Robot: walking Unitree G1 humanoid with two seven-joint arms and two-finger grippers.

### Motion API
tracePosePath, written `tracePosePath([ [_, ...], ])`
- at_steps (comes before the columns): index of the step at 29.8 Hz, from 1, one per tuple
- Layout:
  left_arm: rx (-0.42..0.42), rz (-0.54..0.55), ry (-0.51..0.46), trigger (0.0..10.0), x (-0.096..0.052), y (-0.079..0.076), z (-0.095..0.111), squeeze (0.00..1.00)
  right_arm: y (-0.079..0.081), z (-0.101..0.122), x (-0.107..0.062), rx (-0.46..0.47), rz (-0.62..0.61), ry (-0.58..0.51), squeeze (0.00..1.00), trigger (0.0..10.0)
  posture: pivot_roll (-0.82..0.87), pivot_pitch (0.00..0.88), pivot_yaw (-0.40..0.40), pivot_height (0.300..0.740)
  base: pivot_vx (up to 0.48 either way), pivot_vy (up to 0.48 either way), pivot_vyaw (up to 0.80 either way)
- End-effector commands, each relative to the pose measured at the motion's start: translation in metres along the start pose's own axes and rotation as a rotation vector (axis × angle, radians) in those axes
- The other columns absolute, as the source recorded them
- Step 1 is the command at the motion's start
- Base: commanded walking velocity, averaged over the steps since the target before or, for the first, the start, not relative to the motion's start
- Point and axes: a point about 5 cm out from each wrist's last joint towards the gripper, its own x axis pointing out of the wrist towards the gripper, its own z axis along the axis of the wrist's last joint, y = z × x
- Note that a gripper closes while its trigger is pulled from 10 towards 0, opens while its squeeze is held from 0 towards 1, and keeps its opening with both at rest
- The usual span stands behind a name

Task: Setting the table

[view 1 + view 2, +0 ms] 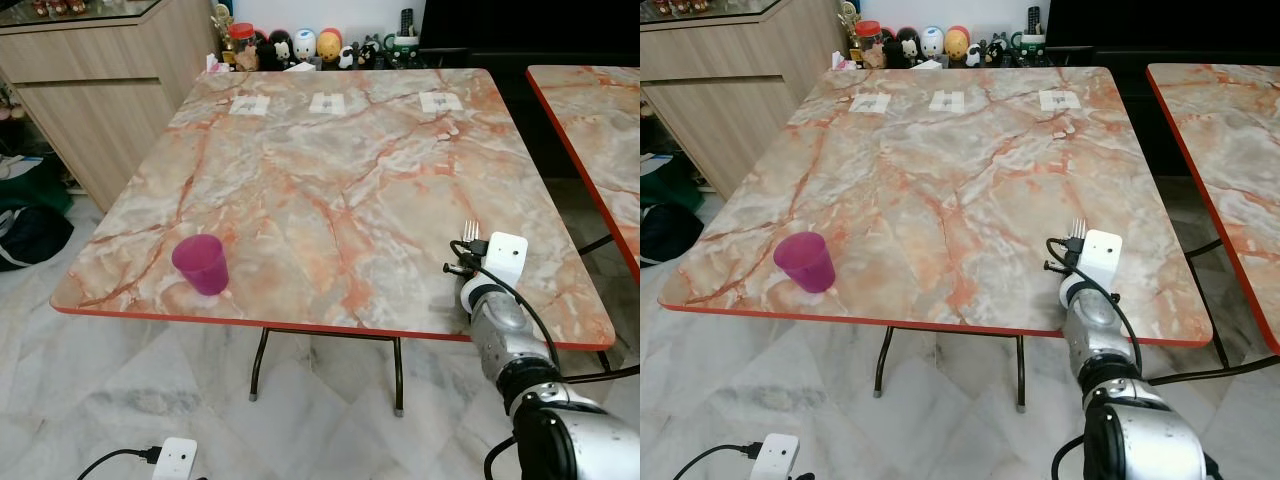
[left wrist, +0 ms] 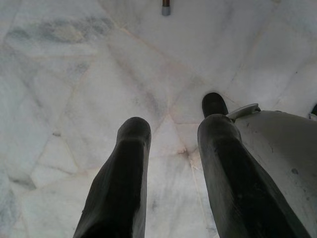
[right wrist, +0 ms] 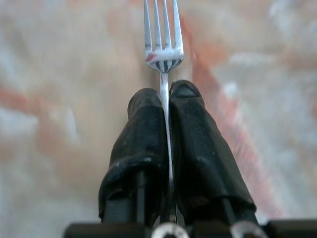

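Note:
A silver fork (image 3: 163, 44) is pinched between the two black fingers of my right gripper (image 3: 166, 99), tines pointing away over the marble table (image 1: 340, 190). From the head views the fork's tines (image 1: 471, 229) stick up past my right wrist, above the table's near right part. A magenta plastic cup (image 1: 201, 264) stands upright near the table's front left corner, far from the fork. My left gripper (image 2: 171, 134) hangs low over the white marble floor (image 2: 74, 99), fingers apart with nothing between them.
A second marble table (image 1: 590, 110) stands to the right across a narrow gap. Figurines and jars (image 1: 300, 45) line the far edge. A wooden cabinet (image 1: 100, 90) and dark bags (image 1: 30, 230) sit to the left. Three small paper squares (image 1: 328, 102) lie near the far side.

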Motion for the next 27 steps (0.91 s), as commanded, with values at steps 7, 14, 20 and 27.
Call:
tracePosePath([
  [7, 0.011, 0.009, 0.030, 10.0, -0.002, -0.002, -0.010, 0.00, 0.013, 0.026, -0.019, -0.062, 0.091, -0.328, 0.00, 10.0, -0.04, 0.103, 0.048, 0.740, 0.000, 0.000, 0.00],
  [14, 0.052, -0.011, 0.045, 10.0, -0.002, -0.005, -0.010, 0.00, 0.016, 0.038, -0.034, -0.129, 0.158, -0.425, 0.00, 10.0, -0.07, 0.097, 0.047, 0.740, 0.000, -0.216, 0.00],
  [20, 0.060, -0.009, 0.068, 10.0, -0.004, -0.005, -0.019, 0.00, 0.004, 0.047, -0.033, -0.075, 0.073, -0.427, 0.00, 10.0, -0.06, 0.075, 0.044, 0.740, 0.000, -0.415, 0.00],
  [27, 0.056, -0.004, 0.089, 10.0, -0.007, -0.004, -0.027, 0.00, 0.009, 0.049, -0.033, -0.053, 0.071, -0.417, 0.00, 10.0, -0.06, 0.060, 0.048, 0.740, 0.000, -0.418, -0.42],
])
